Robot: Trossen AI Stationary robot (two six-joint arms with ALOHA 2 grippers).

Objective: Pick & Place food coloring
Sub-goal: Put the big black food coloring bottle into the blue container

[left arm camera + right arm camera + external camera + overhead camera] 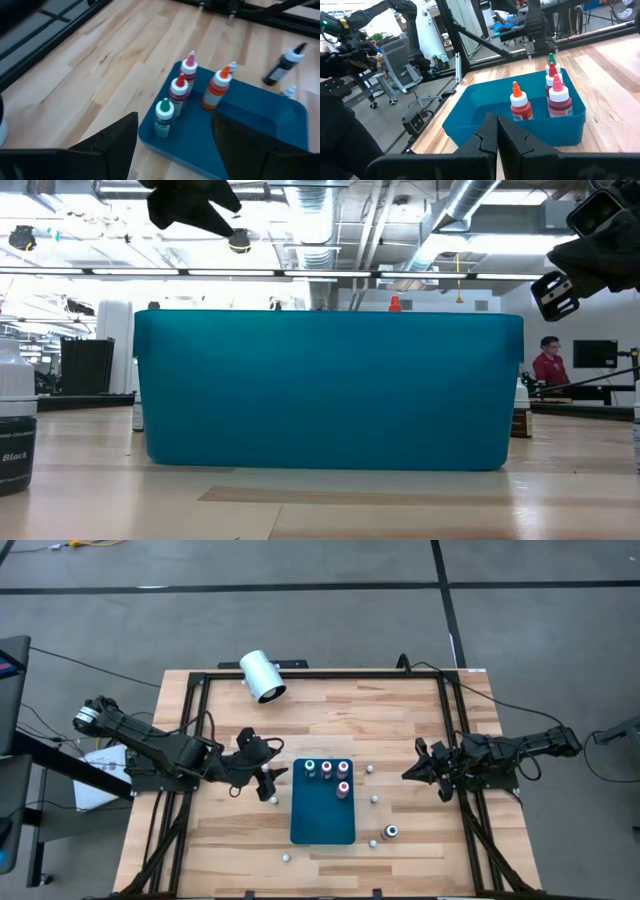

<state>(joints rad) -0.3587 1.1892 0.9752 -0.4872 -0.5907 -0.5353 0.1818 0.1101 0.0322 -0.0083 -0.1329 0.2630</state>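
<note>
High view | four food coloring bottles point(327, 774) stand in teal tray point(322, 820) | dark bottle point(391, 832) on tabletop point(400, 730) beside it | left tool point(272, 783) fingers apart, holding nothing | right tool point(408, 772) fingers together, holding nothing

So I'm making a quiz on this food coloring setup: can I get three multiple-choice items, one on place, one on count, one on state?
1. Where does the dark bottle stand?
A. in the teal tray
B. on the table outside the tray
C. in a gripper

2. How many bottles stand in the teal tray?
A. two
B. four
C. six

3. How is the right gripper?
A. shut, empty
B. open
C. shut on a bottle

Key: 1 B, it sits on bare wood off the tray's corner. 2 B, green, two reddish and orange. 3 A, its fingers meet with nothing between.
</note>
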